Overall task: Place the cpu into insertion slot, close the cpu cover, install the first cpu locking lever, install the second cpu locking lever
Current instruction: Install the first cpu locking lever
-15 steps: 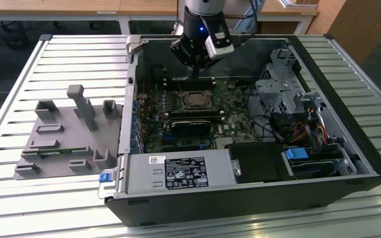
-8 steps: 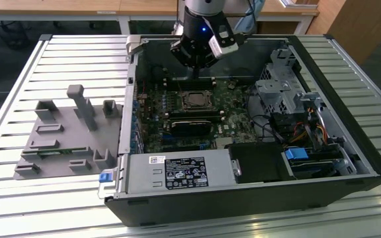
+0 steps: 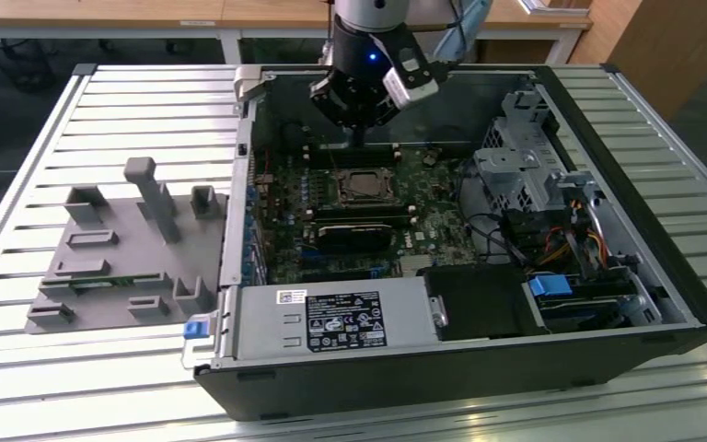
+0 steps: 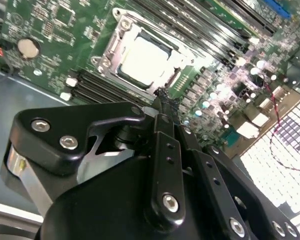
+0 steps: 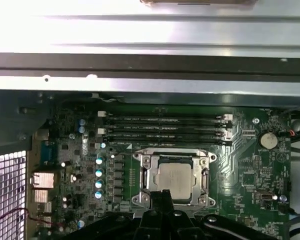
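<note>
We find the cpu (image 5: 174, 176) already lying flat in the insertion slot (image 3: 339, 188) on the green motherboard (image 5: 250, 175). The cpu cover (image 5: 146, 172) appears to be down around it, with the pale metal top showing through its window. We cannot tell whether either locking lever is latched.

The gripper (image 4: 162, 97) hangs low over the board at the rim of the socket, on its far side in the exterior view. Its jaws look pressed together with nothing between them. We judge this narrow, closed tip suits pushing on a thin part at the socket's edge rather than gripping.

The memory slots (image 5: 165, 127) run along one side of the socket, close by. A coin cell battery (image 5: 266, 140) sits further off on the board. The far wall of the computer case (image 3: 452, 101) rises just behind the arm, so there is little room on that side. A drive cage (image 3: 519, 175) crowds the exterior view's right and the power supply (image 3: 329, 322) lies nearest the camera. Well apart on the slatted table (image 3: 34, 138), to the exterior view's left, stands a grey fixture tray (image 3: 121, 249).
</note>
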`<state>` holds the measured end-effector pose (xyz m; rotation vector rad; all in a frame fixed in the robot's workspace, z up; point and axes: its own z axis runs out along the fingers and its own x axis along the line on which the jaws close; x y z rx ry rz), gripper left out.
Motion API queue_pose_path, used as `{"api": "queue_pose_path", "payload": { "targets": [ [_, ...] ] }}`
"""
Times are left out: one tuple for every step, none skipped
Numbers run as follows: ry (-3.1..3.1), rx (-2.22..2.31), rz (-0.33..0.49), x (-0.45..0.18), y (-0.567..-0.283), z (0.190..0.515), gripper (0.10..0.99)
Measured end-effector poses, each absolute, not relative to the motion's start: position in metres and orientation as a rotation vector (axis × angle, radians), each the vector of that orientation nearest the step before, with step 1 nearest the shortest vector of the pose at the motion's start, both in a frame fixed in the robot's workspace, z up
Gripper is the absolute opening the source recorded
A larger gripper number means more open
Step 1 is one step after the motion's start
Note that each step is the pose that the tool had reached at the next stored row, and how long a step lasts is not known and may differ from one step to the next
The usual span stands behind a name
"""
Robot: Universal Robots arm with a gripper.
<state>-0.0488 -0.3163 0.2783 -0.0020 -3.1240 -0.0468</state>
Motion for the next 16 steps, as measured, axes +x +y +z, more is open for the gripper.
{"api": "queue_pose_path", "payload": {
  "targets": [
    [-3.128, -0.002, -0.047, -0.052, -0.316, 0.278, 0.106],
    [-3.132, -0.002, -0.048, -0.055, -0.316, 0.278, 0.106],
    [-3.135, -0.002, -0.048, -0.058, -0.316, 0.278, 0.106],
    [-3.138, -0.002, -0.048, -0.061, -0.316, 0.277, 0.106],
    [-3.141, -0.002, -0.048, -0.063, -0.316, 0.277, 0.106],
    [-3.143, -0.002, -0.048, -0.065, -0.316, 0.276, 0.106],
    [-3.145, -0.002, -0.048, -0.067, -0.316, 0.275, 0.106],
    [-3.146, -0.002, -0.048, -0.068, -0.316, 0.274, 0.106],
    [-3.147, -0.002, -0.048, -0.069, -0.316, 0.272, 0.106],
    [-3.148, -0.002, -0.048, -0.071, -0.316, 0.271, 0.106],
    [-3.149, -0.002, -0.048, -0.073, -0.316, 0.270, 0.106],
    [-3.150, -0.002, -0.048, -0.075, -0.316, 0.270, 0.106],
    [-3.152, -0.001, -0.048, -0.076, -0.315, 0.269, 0.106],
    [-3.153, -0.001, -0.048, -0.078, -0.315, 0.268, 0.106],
    [-3.153, -0.002, -0.048, -0.079, -0.314, 0.268, 0.106],
    [-3.153, -0.002, -0.048, -0.080, -0.314, 0.268, 0.106]
  ]
}}
